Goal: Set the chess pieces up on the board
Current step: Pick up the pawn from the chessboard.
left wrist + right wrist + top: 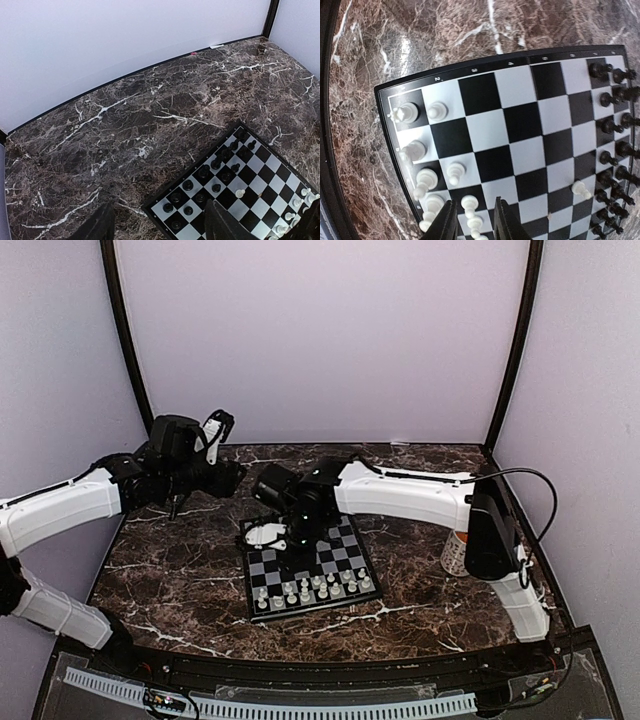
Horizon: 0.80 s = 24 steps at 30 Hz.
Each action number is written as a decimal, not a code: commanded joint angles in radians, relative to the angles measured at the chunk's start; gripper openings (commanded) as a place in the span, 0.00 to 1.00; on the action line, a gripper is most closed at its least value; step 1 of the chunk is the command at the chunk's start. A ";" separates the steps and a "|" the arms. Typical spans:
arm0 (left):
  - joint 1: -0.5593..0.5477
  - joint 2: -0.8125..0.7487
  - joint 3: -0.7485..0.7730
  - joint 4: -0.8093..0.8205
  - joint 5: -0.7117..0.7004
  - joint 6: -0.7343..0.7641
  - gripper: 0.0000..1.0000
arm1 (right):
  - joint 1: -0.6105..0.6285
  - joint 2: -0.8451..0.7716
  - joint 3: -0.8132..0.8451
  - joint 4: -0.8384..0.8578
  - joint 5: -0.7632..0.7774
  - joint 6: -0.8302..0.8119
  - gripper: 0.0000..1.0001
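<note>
Dark marble, veined white, is being shown under everything, with lilac walls closing it in behind. Nearest in the overhead view, the white chess pieces are being shown ranked along the lower edge of the board, which is lying at the middle of the frame.

Just above them the right gripper is being held low over the board's upper left part. At bottom centre of its wrist view, its jaws are being held slightly apart with nothing between them, and the white pawns are being seen standing on the board below. So the step is being read as the moving away from a pawn already set down. To do it well, the jaws are best widened a touch more and the arm raised straight up, since neighbours are crowding close.

One lone white pawn is being shown at lower right of that view, close to the black chess pieces ranked down the right edge. It is being judged the likely next pick.

Farthest back, at upper left of the overhead frame, the left gripper is being held wide apart and empty, off the board's corner.
</note>
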<state>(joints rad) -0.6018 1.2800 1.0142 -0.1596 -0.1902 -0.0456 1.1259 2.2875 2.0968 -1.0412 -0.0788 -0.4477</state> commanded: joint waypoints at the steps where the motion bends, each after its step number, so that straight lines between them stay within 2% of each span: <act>1: 0.007 0.035 0.015 -0.014 0.110 0.019 0.63 | -0.093 -0.153 -0.044 0.005 -0.045 0.015 0.27; 5: 0.005 0.092 0.022 -0.011 0.321 0.063 0.53 | -0.184 -0.272 -0.140 0.048 -0.072 0.025 0.27; 9: -0.029 0.182 0.066 -0.057 0.419 0.090 0.46 | -0.279 -0.356 -0.238 0.103 -0.115 0.037 0.28; 16: -0.108 0.342 0.177 -0.119 0.340 0.038 0.43 | -0.339 -0.427 -0.416 0.197 -0.140 0.039 0.28; 20: -0.130 0.458 0.294 -0.215 0.350 0.002 0.37 | -0.357 -0.431 -0.444 0.208 -0.149 0.031 0.28; 24: -0.146 0.532 0.356 -0.253 0.353 -0.009 0.36 | -0.372 -0.443 -0.460 0.213 -0.134 0.021 0.29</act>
<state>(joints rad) -0.7368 1.7714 1.3132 -0.3214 0.1471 -0.0284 0.7765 1.8725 1.6489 -0.8795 -0.2050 -0.4179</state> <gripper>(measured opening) 0.365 0.282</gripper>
